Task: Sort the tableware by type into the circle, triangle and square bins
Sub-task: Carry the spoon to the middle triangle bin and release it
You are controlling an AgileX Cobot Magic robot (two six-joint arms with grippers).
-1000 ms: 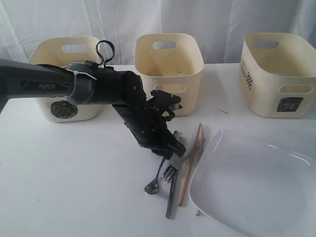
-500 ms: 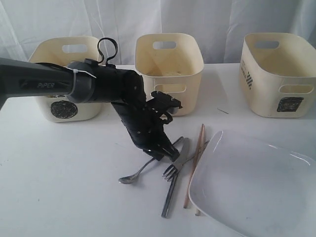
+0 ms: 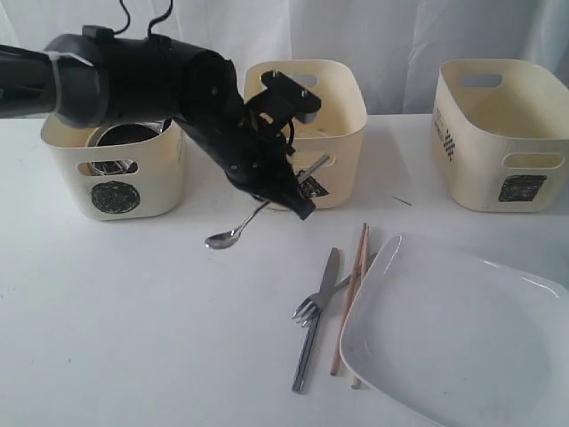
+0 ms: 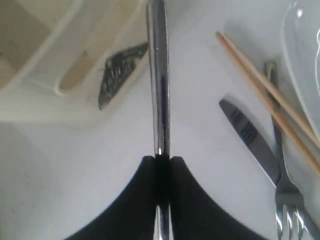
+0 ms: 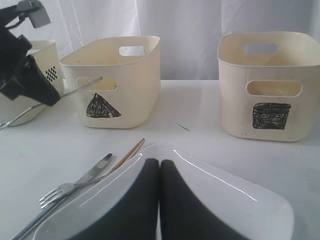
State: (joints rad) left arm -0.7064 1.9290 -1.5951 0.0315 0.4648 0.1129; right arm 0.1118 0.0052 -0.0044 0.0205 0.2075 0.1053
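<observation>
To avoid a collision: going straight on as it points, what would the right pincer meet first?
Probably the white backdrop, beyond the gap between the triangle bin and the square bin; depth is unclear, so it might brush a bin first.

Spoon (image 3: 224,238), knife (image 3: 311,347) and fork (image 3: 307,311): polished metal, mirror-bright, with sharp highlights. Chopsticks (image 3: 348,302): bare wood, matt. Plate (image 3: 453,338): white, glazed by its look, smooth and glossy, with streaks of reflected light near the rim. Circle bin (image 3: 116,169), triangle bin (image 3: 307,107) and square bin (image 3: 498,124): cream plastic, smooth with a dull sheen; front marks in matt black scribble. Left pincer (image 3: 300,209): black, matt, plastic by its look. Surface (image 3: 124,329): white, matt, even. Backdrop (image 3: 400,36): white cloth in soft folds.
</observation>
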